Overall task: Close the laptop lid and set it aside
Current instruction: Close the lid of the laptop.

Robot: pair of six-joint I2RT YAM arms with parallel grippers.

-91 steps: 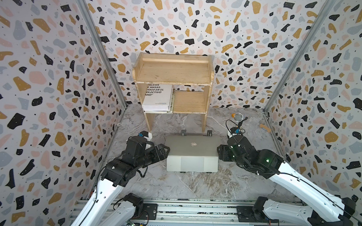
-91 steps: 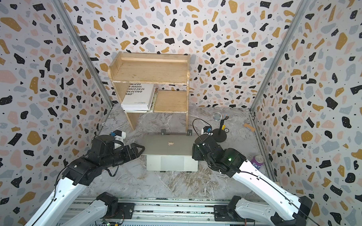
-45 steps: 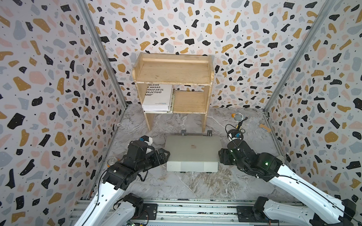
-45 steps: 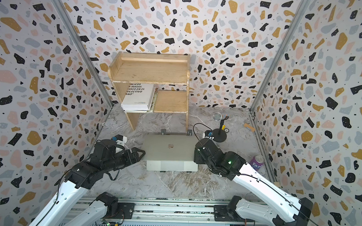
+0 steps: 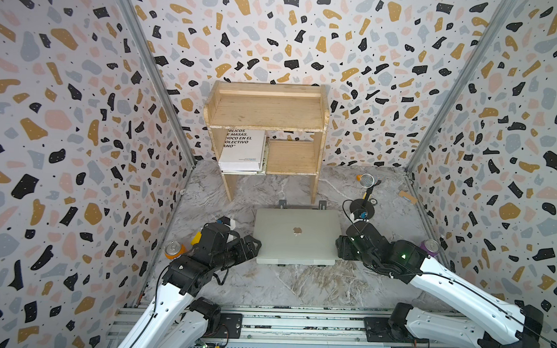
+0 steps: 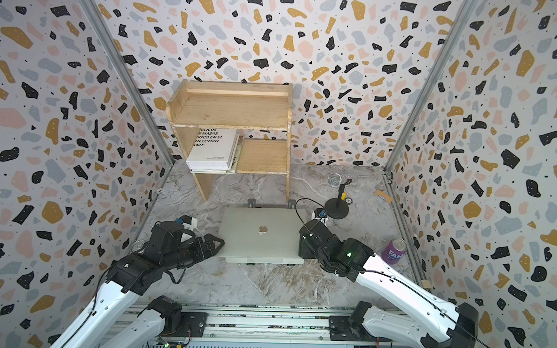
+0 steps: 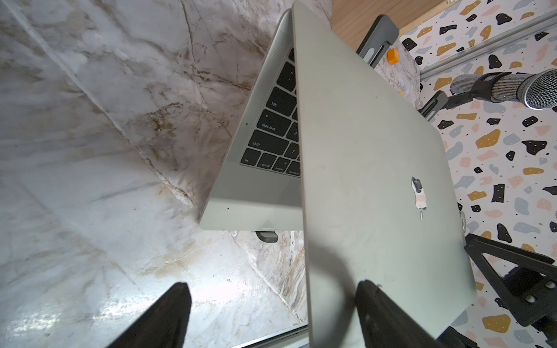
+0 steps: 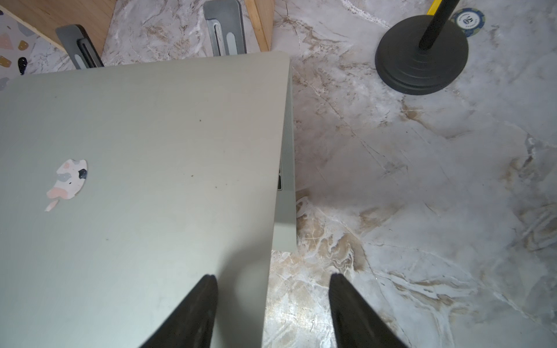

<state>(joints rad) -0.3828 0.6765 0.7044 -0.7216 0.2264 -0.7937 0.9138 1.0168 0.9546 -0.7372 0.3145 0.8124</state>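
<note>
Left wrist view catches the laptop lid [image 7: 376, 180] not quite down: its silver back with the apple logo leans over the base, and a wedge of black keys [image 7: 277, 132] shows in the gap. From above, in both top views, the laptop [image 5: 295, 242] looks almost flat, sitting mid-tabletop [image 5: 298, 287] on a stand whose dark feet [image 8: 224, 27] poke out past its far edge. The left claw [image 5: 255, 244] is at the laptop's left side, jaws wide apart. Its wrist camera shows one finger [image 7: 382, 313] over the lid's back and the other off beyond the edge, above bare marble (no pinch that I can see). The right claw [image 5: 340, 247] mirrors it on the opposite side, jaws also apart, with one finger [image 8: 193, 310] over the lid and its partner past the side edge, over the tabletop. Behind the laptop a wooden shelf [image 5: 266, 117] stands against the back wall, with a white book [image 5: 241, 149] with black lettering in its lower left bay. A microphone [image 5: 366, 181] on a round black base [image 8: 422, 54] stands just beyond the right claw, with a small chip [image 8: 470, 18] beside that base. An orange can [image 5: 174, 249] sits by the left wall near the left arm, and a purple can [image 6: 395, 250] by the right wall.
</note>
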